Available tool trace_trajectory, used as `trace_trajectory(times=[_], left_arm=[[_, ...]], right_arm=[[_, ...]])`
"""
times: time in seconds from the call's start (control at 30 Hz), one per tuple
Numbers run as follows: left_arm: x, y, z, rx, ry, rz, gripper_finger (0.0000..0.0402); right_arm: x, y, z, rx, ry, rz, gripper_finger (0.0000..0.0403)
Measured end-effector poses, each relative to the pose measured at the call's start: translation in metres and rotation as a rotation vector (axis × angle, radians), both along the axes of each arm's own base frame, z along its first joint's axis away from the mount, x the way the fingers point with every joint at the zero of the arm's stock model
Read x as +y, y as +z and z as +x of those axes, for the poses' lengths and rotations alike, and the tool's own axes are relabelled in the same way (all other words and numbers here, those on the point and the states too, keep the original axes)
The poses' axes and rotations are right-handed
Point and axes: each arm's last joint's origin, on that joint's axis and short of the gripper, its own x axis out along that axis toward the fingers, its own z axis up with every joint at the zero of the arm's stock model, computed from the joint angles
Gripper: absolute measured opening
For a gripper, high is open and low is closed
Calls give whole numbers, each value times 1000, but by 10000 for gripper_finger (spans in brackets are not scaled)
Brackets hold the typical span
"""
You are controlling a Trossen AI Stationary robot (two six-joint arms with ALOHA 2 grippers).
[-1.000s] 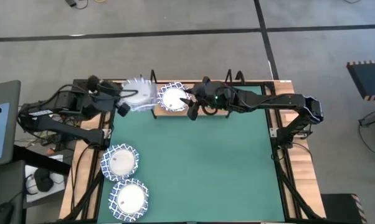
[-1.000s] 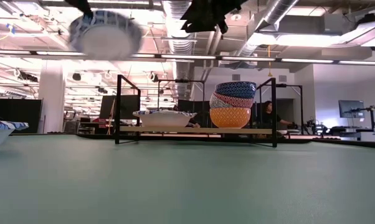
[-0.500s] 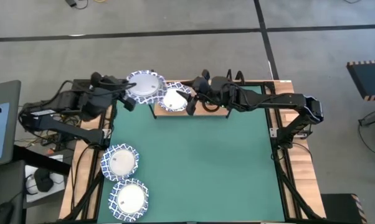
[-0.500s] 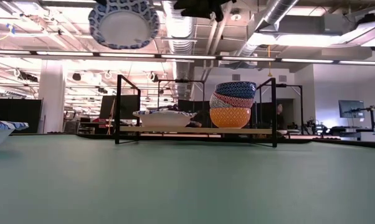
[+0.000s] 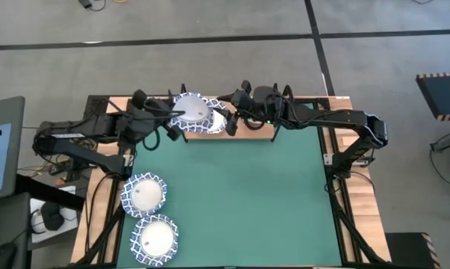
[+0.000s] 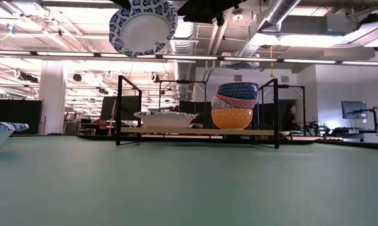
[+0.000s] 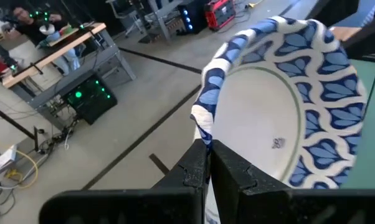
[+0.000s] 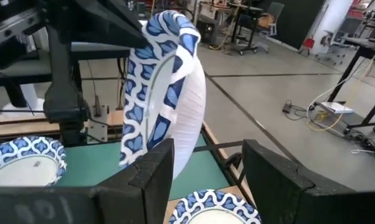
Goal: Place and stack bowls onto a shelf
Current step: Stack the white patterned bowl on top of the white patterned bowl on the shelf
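Risk sits mostly in how the carried bowl (image 5: 193, 110) is held: the left end effector (image 7: 207, 163) is clenched on one edge of its blue lattice rim only, so the bowl hangs cantilevered and tilted, high above the shelf (image 6: 264, 132) in the low view. A thin rim pinch like this could slip or let the bowl swing — and a drop from that height onto the large bowl already on the shelf (image 6: 166, 118) could chip both. That resting bowl sits on the shelf's left part, with the stack of four smaller bowls (image 6: 234, 105) close beside it, so a poorly levelled descent might knock the stack or land the bowl off-centre instead of nesting. The right end effector (image 8: 203, 168) hovers over the shelf with its fingers apart and nothing between them; from above it looks close to the carried bowl, though how close is hard to judge, and the two arms could collide if both move in. Two more large bowls (image 5: 144, 194) wait on the green mat (image 5: 240, 202) at the counter's left side, well apart from the shelf.
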Motion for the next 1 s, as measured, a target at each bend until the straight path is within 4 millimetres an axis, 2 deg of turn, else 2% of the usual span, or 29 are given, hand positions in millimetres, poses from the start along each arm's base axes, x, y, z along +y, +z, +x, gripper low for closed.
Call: trace_trajectory(times=[0.17, 0.5, 0.67, 0.8, 0.9, 1.0], left_arm=[[0, -5, 10, 26, 3, 3, 0], [0, -6, 9, 24, 28, 12, 0], [0, -6, 9, 31, 30, 10, 0], [0, -9, 7, 48, 48, 3, 0], [1, -12, 5, 56, 65, -8, 0], [1, -12, 5, 50, 69, -11, 0]], right_arm=[[1, -2, 0, 18, 45, 14, 214], [-7, 8, -5, -46, -45, -12, 214], [-8, 7, -5, -40, 16, -4, 214], [-3, 7, -5, 0, -62, -95, 214], [1, 17, -10, -26, -166, -172, 214], [4, 21, -9, -60, -87, -160, 214]])
